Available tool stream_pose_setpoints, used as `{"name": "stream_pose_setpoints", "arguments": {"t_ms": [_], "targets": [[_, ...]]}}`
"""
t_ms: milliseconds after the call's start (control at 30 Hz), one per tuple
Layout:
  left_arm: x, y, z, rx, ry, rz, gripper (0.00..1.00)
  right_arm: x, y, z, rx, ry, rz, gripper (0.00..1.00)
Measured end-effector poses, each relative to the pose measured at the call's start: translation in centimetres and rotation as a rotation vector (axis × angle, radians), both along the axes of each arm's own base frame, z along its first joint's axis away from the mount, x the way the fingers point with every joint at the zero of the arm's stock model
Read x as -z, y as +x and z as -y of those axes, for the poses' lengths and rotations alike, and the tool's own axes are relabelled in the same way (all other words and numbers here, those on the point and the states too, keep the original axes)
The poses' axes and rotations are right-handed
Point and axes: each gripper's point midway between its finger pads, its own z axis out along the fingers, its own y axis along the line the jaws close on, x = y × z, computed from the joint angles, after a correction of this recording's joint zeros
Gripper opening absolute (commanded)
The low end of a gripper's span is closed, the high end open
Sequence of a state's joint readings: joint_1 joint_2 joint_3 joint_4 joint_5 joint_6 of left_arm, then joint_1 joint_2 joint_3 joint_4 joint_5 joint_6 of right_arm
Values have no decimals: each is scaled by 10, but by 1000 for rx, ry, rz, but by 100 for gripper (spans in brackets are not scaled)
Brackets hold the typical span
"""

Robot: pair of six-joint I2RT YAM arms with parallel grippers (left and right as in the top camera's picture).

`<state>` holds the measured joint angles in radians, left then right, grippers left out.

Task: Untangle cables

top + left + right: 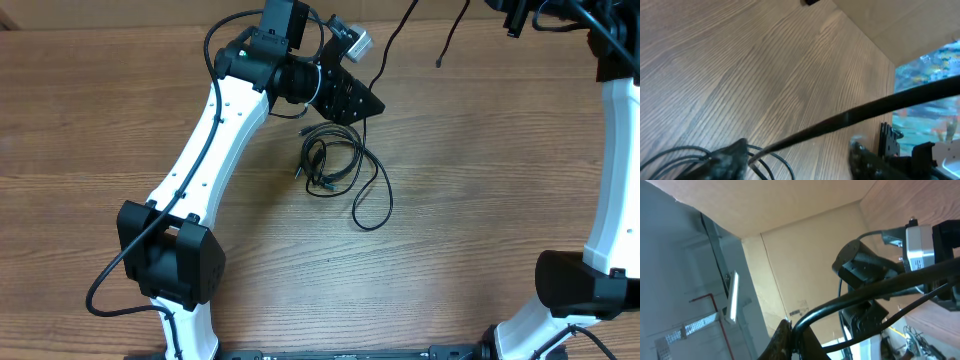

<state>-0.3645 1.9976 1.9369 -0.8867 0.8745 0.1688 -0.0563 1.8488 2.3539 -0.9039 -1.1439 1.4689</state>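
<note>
The cables (332, 165) lie as a small black coiled bundle on the wooden table, with one long loop trailing right. My left gripper (352, 100) hovers well above the bundle's far side. In the left wrist view its fingers (799, 147) stand wide apart, and a taut strand (850, 117) runs from beside the left finger up to the right. Loops (785, 162) lie below. My right gripper (520, 15) is raised at the far right. In the right wrist view it (796, 335) is shut on a black cable (865, 292). A second strand hangs with its plug end (440, 62) free.
The left arm (215, 130) slants across the table's left half. The right arm (612, 170) stands along the right edge. A thicker black robot cable (110, 285) loops at the left base. A cardboard wall (890, 25) stands behind the table.
</note>
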Motion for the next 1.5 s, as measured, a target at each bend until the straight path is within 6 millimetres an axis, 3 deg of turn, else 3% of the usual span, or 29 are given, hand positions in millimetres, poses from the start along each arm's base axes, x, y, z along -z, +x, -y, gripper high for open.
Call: {"name": "stream_pose_setpoints", "arguments": {"t_ms": [300,567,600,800,833,867,900,933,1400,1500], "targets": [[-2,-9,12,36,-8,5,27,-1,-3,-2,-19,7,1,4],[-1,-10,13,39,-7,8,13,-2,-4,-2,-25,9,1,4],[-1,-10,13,40,-7,8,6,-2,-4,-2,-26,9,1,4],[-1,-10,13,41,-7,10,4,-2,-4,-2,-27,9,2,4],[-1,-10,13,41,-7,10,6,-2,-4,-2,-26,9,2,4],[-1,-10,13,41,-7,10,20,-2,-4,-2,-26,9,1,4],[-1,-10,13,41,-7,9,45,-2,-4,-2,-26,9,2,4],[-1,-10,13,42,-7,10,56,-2,-4,-2,-26,9,2,4],[14,7,1,-59,101,29,60,-1,-4,-2,-27,8,3,4],[15,11,-2,-79,113,38,65,-1,-4,-2,-27,8,2,4]]}}
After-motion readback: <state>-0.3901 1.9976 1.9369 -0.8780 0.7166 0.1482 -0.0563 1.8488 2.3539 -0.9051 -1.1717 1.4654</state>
